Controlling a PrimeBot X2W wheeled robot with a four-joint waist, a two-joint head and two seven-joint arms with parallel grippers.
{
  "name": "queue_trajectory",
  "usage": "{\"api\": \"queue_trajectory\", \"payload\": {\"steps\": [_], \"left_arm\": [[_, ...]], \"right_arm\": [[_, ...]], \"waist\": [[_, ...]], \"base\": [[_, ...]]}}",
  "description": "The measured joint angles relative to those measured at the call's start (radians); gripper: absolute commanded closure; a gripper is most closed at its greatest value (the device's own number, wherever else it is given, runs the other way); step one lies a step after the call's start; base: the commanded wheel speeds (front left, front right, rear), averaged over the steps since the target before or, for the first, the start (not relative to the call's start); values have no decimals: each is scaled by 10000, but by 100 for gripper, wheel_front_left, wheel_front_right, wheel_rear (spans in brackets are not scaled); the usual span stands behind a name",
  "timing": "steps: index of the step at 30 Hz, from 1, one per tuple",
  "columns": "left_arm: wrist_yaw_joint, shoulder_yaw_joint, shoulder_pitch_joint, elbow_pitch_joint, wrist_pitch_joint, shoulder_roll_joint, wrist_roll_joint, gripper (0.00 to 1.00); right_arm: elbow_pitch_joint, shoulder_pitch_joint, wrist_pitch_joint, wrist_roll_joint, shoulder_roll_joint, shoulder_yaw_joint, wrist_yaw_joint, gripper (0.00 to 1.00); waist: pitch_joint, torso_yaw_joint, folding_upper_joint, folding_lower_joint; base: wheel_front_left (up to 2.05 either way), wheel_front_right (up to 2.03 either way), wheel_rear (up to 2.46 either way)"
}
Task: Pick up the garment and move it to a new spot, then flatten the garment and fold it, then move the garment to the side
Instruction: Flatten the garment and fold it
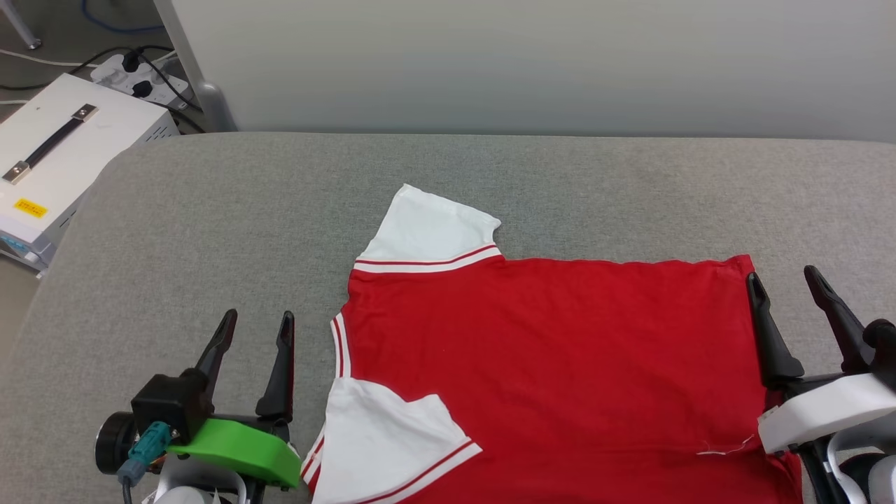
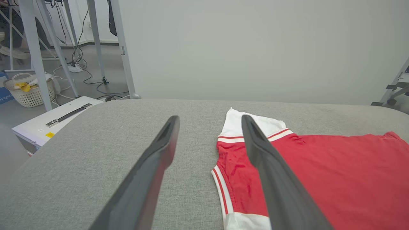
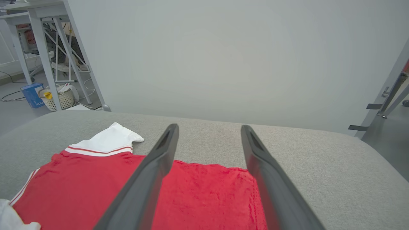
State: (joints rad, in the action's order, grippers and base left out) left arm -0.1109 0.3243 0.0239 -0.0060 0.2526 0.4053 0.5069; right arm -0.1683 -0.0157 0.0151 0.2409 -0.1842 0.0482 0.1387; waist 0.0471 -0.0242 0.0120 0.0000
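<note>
A broad grey padded surface [image 1: 210,210] takes up most of the space in front of the robot, backed by a plain pale wall [image 1: 532,63]. The garment [image 1: 546,350] lies spread on the near middle of the surface, plain red side up, with its neck end toward the robot's left and its hem toward the right. Its far white sleeve [image 1: 427,231] sticks out flat toward the wall. The near white sleeve [image 1: 385,434] is folded in over the red cloth, showing its red-and-white striped trim.

Off the left end of the surface, a white case [image 1: 63,140] with a dark handle sits on the floor.

The left gripper [image 1: 259,315] is over bare grey padding just beside the neck end of the shirt, its two dark fingers parted with nothing between them. The right gripper [image 1: 782,273] is at the far corner of the hem, fingers also spread wide and empty. One finger is over the edge of the red cloth and the other over the padding, though I cannot tell whether either touches.

Further back on the floor stand a pale laundry basket [image 2: 30,95], a white power strip [image 1: 140,73] with dark plugs, and a small blue box [image 3: 32,95].
</note>
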Motion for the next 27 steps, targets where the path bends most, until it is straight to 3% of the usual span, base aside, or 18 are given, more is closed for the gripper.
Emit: {"api": "queue_trajectory", "payload": {"steps": [8, 16, 23, 27], "left_arm": [[476, -353, 32, 173, 33, -627, -591, 0], [1246, -508, 916, 543, 10, -742, -894, 0], [1908, -13, 3311, 922, -1894, -487, -800, 0], [2186, 257, 4932, 1342, -3766, 157, -516, 0]], "right_arm": [[577, 8, -1009, 23, 330, -255, 0, 0], [729, 478, -1221, 138, 351, -384, 0, 0], [656, 988, -1350, 117, 543, -606, 0, 0], [698, 1486, -1528, 98, 665, -871, 0, 0]], "waist": [[217, 54, 0, 0], [785, 271, 0, 0], [1625, 611, 0, 0], [2171, 920, 0, 1]], "base": [[0, 0, 0], [0, 0, 0], [0, 0, 0], [0, 0, 0]]}}
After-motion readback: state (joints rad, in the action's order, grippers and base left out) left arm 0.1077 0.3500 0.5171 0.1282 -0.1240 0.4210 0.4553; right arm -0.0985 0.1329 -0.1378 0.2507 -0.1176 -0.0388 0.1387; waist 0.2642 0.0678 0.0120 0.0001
